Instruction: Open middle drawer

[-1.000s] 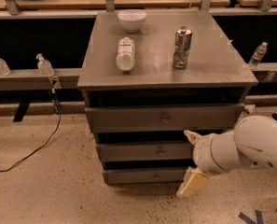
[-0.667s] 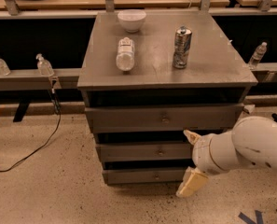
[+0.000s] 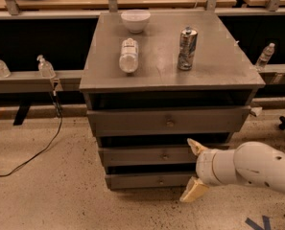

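The middle drawer point(image 3: 142, 156) is seen as the second of three in a grey metal cabinet, below the taller top drawer point(image 3: 132, 121) and above the lowest drawer point(image 3: 142, 180); its small round knob point(image 3: 165, 156) sits at the centre of its flat front. No interior of this drawer is shown, and its front is judged to be still shut, so the opening itself has not been begun.

The gripper point(image 3: 194, 169) is held low at the right of the cabinet front, at the end of a white arm point(image 3: 257, 169) reaching in from the right; its two pale fingers point(image 3: 195, 146) are spread wide, one above the other, and nothing is held between them. The upper finger lies across the right part of the middle drawer's front, just beside the knob but to its right; whether it touches the front cannot be told.

What is left, as judged: the gripper is to be brought onto the knob, closed upon it, and the drawer drawn outward.

On the worktop point(image 3: 219, 66) a white bowl point(image 3: 135, 20), a bottle point(image 3: 129, 54) lying on its side and an upright can point(image 3: 187, 48) are carried; a jolt to the cabinet could disturb them.
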Available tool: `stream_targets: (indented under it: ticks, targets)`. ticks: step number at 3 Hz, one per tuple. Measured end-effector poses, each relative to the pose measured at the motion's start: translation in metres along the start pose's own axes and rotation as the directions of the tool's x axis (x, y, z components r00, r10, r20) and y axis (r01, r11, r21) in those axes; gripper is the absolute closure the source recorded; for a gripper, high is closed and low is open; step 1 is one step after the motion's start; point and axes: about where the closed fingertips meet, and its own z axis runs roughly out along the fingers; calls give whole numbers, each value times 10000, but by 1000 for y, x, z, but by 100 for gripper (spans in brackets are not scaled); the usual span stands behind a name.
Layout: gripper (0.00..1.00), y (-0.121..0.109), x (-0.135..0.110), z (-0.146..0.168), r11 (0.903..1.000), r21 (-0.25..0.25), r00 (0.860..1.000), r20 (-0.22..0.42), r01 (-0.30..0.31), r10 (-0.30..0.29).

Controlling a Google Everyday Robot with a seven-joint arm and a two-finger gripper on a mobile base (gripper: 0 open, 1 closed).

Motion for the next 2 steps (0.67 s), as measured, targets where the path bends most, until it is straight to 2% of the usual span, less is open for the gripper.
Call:
stream_targets:
  ticks: [1,2]
  targets:
    - [0,-1,24,31,9988,461,9998,-10,177,-176]
    - [0,3,86,94,9984,540,9997,-194,-151,161]
